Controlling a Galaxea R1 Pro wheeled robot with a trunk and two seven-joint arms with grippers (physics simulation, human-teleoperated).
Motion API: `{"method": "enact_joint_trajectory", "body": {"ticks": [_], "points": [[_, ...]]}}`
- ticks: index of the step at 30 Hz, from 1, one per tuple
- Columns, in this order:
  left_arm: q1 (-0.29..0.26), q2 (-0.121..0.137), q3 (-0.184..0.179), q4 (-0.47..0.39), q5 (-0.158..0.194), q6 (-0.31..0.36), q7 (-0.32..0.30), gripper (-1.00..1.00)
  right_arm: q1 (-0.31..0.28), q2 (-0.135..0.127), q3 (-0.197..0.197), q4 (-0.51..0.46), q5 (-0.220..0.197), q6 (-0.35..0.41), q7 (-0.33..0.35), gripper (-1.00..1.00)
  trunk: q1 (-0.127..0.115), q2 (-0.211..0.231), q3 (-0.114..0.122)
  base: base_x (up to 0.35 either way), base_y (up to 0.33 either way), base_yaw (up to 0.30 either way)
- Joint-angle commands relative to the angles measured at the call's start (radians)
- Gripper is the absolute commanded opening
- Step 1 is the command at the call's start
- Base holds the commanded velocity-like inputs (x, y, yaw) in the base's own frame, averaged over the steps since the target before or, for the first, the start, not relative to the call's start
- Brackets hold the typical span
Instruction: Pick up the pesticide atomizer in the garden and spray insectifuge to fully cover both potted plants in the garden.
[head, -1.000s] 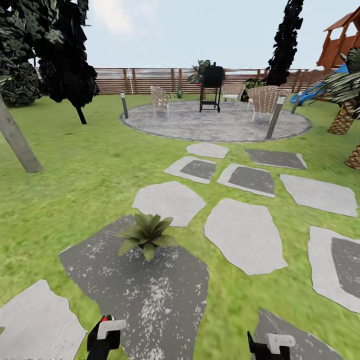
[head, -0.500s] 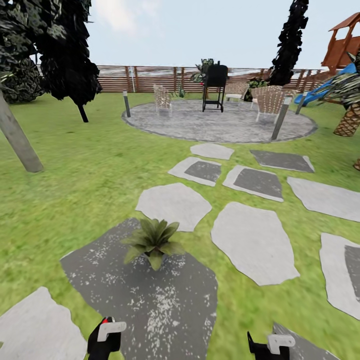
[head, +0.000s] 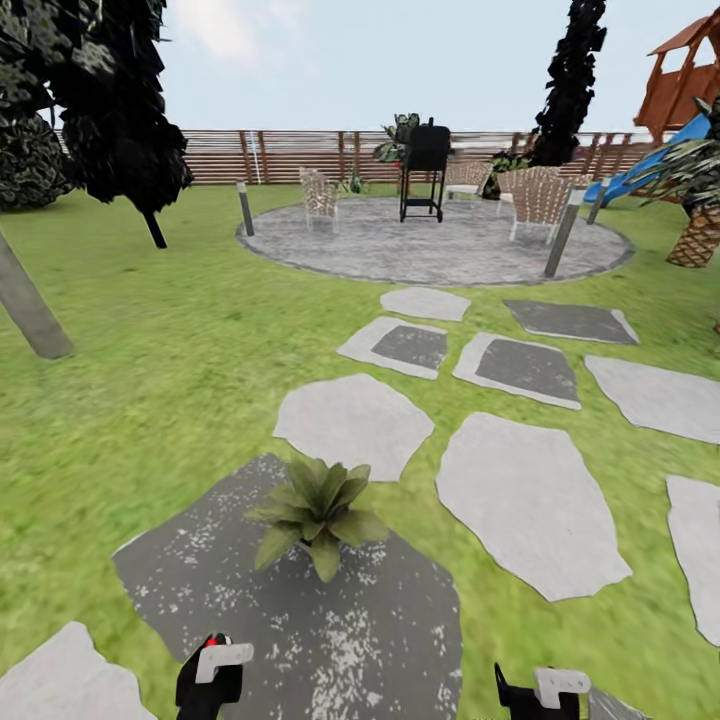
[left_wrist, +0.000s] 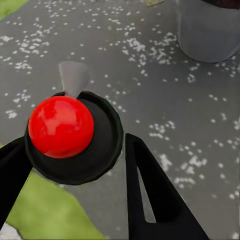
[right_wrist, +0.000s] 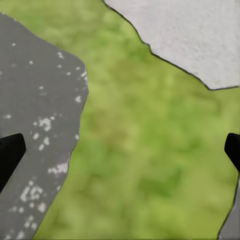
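One potted plant (head: 318, 510), a low rosette of green leaves, stands on a dark speckled stepping stone (head: 300, 610) just ahead of me. Its grey pot (left_wrist: 207, 30) shows in the left wrist view. The second potted plant is out of view. My left gripper (head: 208, 685) (left_wrist: 75, 165) is shut on the pesticide atomizer (left_wrist: 62, 127), whose red tip (head: 210, 640) and pale spray head (head: 225, 656) point towards the plant. Low at the right, my right gripper (head: 538, 695) (right_wrist: 120, 150) is open and holds nothing; it hangs over grass and stone edges.
Pale stepping stones (head: 530, 505) lead over the lawn to a round paved patio (head: 430, 245) with a black grill (head: 424, 170), wicker chairs (head: 318, 195) and bollard posts (head: 562, 230). A tree trunk (head: 28, 305) stands left, a palm (head: 700, 230) right, and a wooden fence (head: 290, 155) behind.
The whole view has shifted: the camera has come nearer, so the potted plant and its dark stone sit lower and larger. Both grippers keep their places in the picture.
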Motion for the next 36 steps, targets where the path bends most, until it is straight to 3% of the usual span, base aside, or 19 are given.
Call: {"method": "enact_joint_trajectory", "body": {"ticks": [1,16,18,19,23,26,29,31,32,34,35,36], "points": [[0.0,0.0,0.0,0.001,-0.003,-0.003,0.004,-1.0,-0.001,0.0,-0.005,0.001,0.005,-0.003,-0.001,1.0,0.0,0.0,0.0,0.085,0.257,-0.248],[0.0,0.001,-0.003,0.0,-0.006,-0.005,0.003,-1.0,-0.001,0.0,-0.005,0.001,0.004,-0.003,-0.002,1.0,0.0,0.0,0.0,0.01,0.088,-0.057],[-0.01,0.009,-0.047,-0.001,-0.099,0.023,-0.069,-1.0,-0.001,-0.004,0.05,-0.006,0.04,-0.003,0.002,1.0,0.0,0.0,0.0,0.0,0.0,0.0],[-0.013,0.011,-0.055,-0.001,-0.119,0.031,-0.089,-1.0,-0.002,-0.007,0.067,-0.008,0.054,-0.003,0.002,1.0,0.0,0.0,0.0,0.0,0.0,0.0],[-0.064,0.025,-0.083,-0.003,-0.27,0.065,-0.261,-1.0,-0.002,-0.024,0.207,-0.076,0.208,-0.002,0.009,1.0,0.0,0.0,0.0,0.0,0.0,0.0],[-0.108,0.034,-0.086,-0.002,-0.349,0.085,-0.388,-1.0,-0.003,-0.029,0.248,-0.142,0.324,0.012,0.059,1.0,0.0,0.0,0.0,0.0,0.0,0.0],[-0.147,0.049,-0.087,-0.003,-0.412,0.144,-0.524,-1.0,-0.006,-0.031,0.262,-0.219,0.435,0.069,0.21,1.0,0.0,0.0,0.0,0.0,0.0,0.0],[-0.163,0.056,-0.088,-0.003,-0.437,0.175,-0.595,-1.0,-0.01,-0.031,0.265,-0.273,0.474,0.12,0.329,1.0,0.0,0.0,0.0,0.0,0.0,0.0],[-0.177,0.059,-0.089,-0.011,-0.483,0.192,-0.663,-1.0,-0.016,-0.031,0.266,-0.347,0.492,0.165,0.459,1.0,0.0,0.0,0.0,0.0,0.0,0.0],[-0.19,0.059,-0.088,-0.021,-0.549,0.2,-0.722,-1.0,-0.02,-0.03,0.266,-0.396,0.497,0.186,0.548,1.0,0.0,0.0,0.0,0.0,0.0,0.0],[-0.215,0.056,-0.087,-0.048,-0.663,0.246,-0.822,-1.0,-0.028,-0.023,0.267,-0.439,0.499,0.204,0.63,1.0,0.0,0.0,0.0,0.0,0.0,0.0],[-0.218,0.055,-0.087,-0.055,-0.676,0.257,-0.833,-1.0,-0.03,-0.022,0.267,-0.443,0.498,0.205,0.637,1.0,0.0,0.0,0.0,0.0,0.0,0.0]]}}
